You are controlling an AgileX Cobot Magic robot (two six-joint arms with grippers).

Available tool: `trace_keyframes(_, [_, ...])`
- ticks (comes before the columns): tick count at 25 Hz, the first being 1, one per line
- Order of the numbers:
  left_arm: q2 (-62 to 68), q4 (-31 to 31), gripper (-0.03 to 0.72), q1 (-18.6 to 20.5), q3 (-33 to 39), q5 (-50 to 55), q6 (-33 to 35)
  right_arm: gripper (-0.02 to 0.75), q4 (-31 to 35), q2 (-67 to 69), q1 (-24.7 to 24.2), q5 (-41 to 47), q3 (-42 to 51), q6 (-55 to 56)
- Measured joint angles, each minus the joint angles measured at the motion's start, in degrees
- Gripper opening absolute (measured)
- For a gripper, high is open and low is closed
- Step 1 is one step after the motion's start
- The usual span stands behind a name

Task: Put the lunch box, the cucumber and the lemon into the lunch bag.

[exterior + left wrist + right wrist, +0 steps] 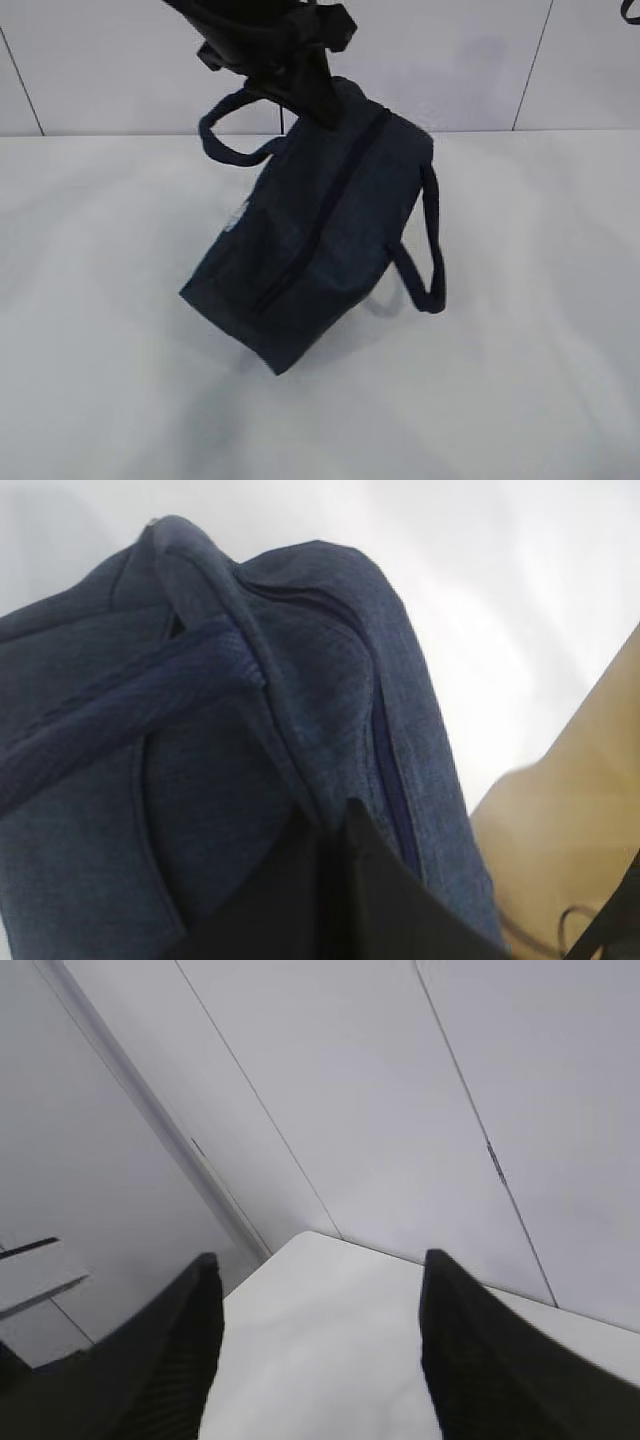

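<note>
Pinching the bag (320, 230) at its top end, the left gripper (305, 95) could slip and drop it; right gripper (320, 1350) gapes idle

No legible text, numbers, brands or signs appear in any view. The lunch bag (320, 240) carries a small pale mark on its side panel, too blurred and too small to read.

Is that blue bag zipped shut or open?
Shut, it seems: the zipper runs as one closed line along the bag, and no opening shows. The left tool grips its far end.
</note>
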Motion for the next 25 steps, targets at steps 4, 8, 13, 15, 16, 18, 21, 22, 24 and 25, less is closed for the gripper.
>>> trace_keyframes(4, [3.5,-8.27,-0.006,1.68,0.0,-7.19,0.0,0.472,-1.42,-0.58,-0.11,0.14,-0.09,0.47])
trace_keyframes(8, [7.09,-13.85,-0.006,5.57,0.0,-13.28,-0.02,0.472,-5.25,-0.58,-0.11,0.22,-0.09,2.45])
trace_keyframes(13, [11.56,-14.62,-0.006,10.52,-0.05,-16.46,-0.02,0.472,-7.31,-0.58,-0.11,0.22,-0.09,3.73])
trace_keyframes(15, [12.08,-14.52,-0.002,12.24,-0.14,-16.59,-0.12,0.472,-7.44,-0.58,-0.11,0.36,-0.09,4.01])
trace_keyframes(16, [12.24,-14.43,0.008,12.69,-0.14,-16.59,-0.12,0.473,-7.56,-0.58,-0.11,0.36,-0.09,4.25])
trace_keyframes(18, [12.29,-14.39,0.067,13.34,-0.14,-15.98,-0.12,0.473,-7.64,-0.58,-0.11,0.36,-0.09,4.53])
trace_keyframes(21, [12.29,-14.39,0.255,14.22,-0.14,-15.4,-0.12,0.473,-7.69,-0.66,-0.11,0.47,-0.09,4.68])
trace_keyframes(22, [12.29,-14.39,0.317,14.53,-0.14,-15.02,-0.12,0.473,-7.69,-0.66,-0.11,0.47,-0.09,4.83])
trace_keyframes(24, [12.15,-14.39,0.431,15.0,-0.14,-14.24,-0.12,0.473,-7.69,-0.66,-0.11,0.58,-0.09,5.85])
trace_keyframes(25, [11.76,-14.28,0.459,15.14,-0.14,-13.97,-0.12,0.473,-7.77,-0.66,-0.11,0.59,-0.24,6.8])
